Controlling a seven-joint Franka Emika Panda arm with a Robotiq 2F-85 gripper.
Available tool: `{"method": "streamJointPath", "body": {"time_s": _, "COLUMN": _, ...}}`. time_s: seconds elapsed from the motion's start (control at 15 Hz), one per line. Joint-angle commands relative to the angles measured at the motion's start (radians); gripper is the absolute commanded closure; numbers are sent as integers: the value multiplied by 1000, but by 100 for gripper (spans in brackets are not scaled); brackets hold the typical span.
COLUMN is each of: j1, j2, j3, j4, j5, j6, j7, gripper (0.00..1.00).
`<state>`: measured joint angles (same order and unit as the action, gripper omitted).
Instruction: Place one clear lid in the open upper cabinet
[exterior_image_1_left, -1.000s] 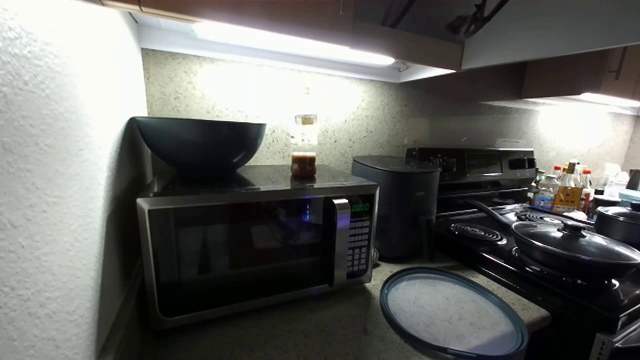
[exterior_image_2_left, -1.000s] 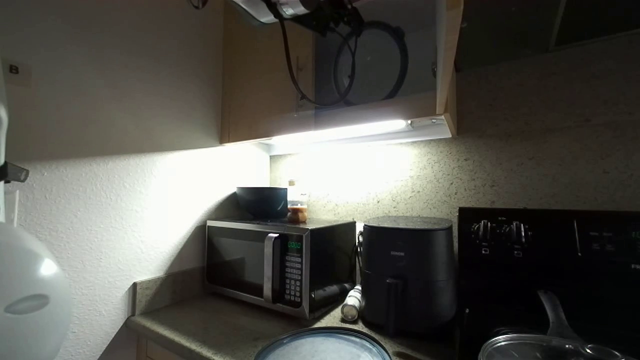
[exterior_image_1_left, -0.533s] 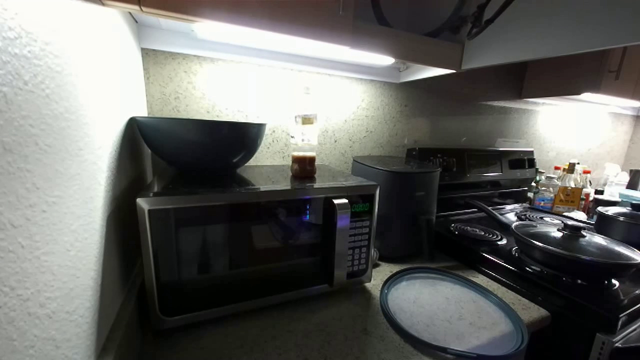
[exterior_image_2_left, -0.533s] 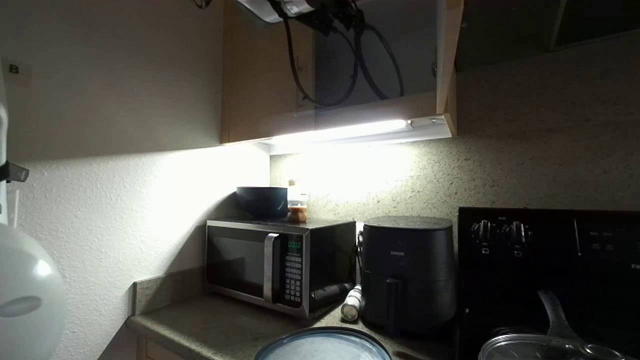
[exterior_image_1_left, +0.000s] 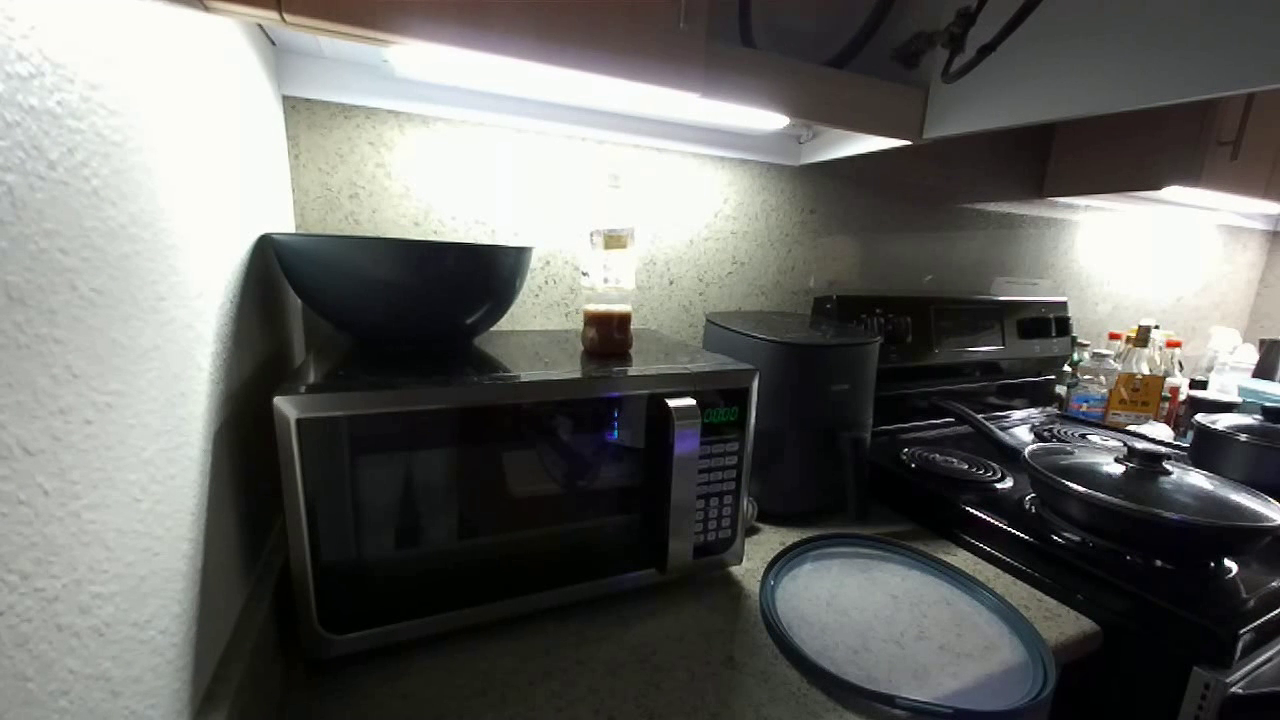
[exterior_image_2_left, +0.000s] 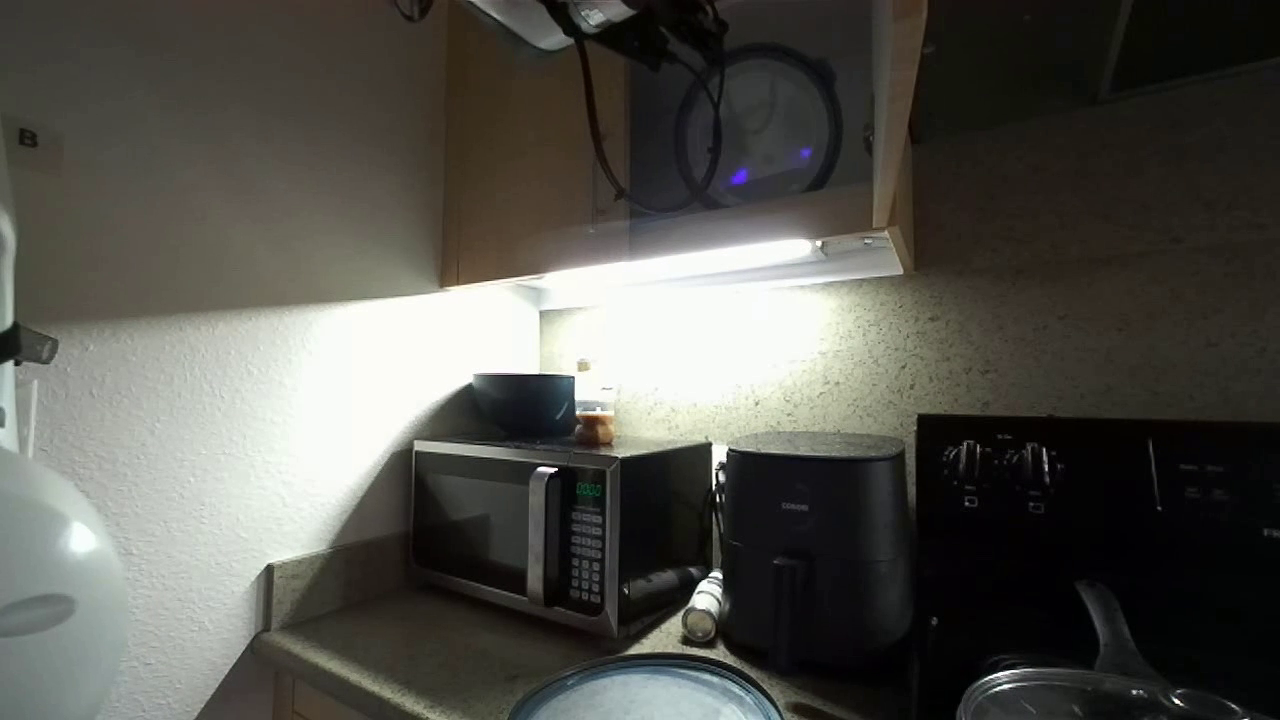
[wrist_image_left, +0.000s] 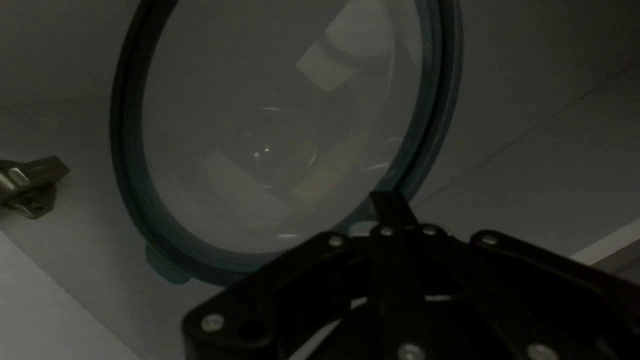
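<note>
A round, see-through lid with a dark teal rim (exterior_image_2_left: 770, 120) is standing on edge inside the open, pale brown wooden upper cabinet (exterior_image_2_left: 830, 210), its lowest part hiding behind the cabinet's bottom edge. In the wrist view, the black jointed hand (wrist_image_left: 391, 200) is overlapping the lid's rim with its fingers pressing together; the view is leaving unclear whether they are pinching it. Below, in both exterior views, a second, blue-rimmed clear lid (exterior_image_1_left: 905, 630) is lying over the speckled tabletop (exterior_image_2_left: 400, 640) near a steel-and-black microwave (exterior_image_1_left: 480, 510), which is carrying a dark, round bowl (exterior_image_1_left: 400, 285).
</note>
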<state>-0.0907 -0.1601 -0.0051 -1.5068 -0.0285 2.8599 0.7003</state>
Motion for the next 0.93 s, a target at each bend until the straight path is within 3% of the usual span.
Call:
{"method": "streamJointPath", "body": {"time_s": 0.0, "j1": -20, "j2": -15, "j3": 13, "j4": -12, "j5": -51, "j6": -31, "j7": 45, "gripper": 100}}
{"method": "streamJointPath", "body": {"time_s": 0.53, "j1": 67, "j2": 23, "j3": -1, "j4": -26, "j5": 185, "j6": -212, "j7": -85, "gripper": 100}}
{"method": "streamJointPath", "body": {"time_s": 0.87, "j1": 65, "j2": 38, "j3": 1, "j4": -16, "j5": 187, "j6": -282, "j7": -80, "gripper": 100}}
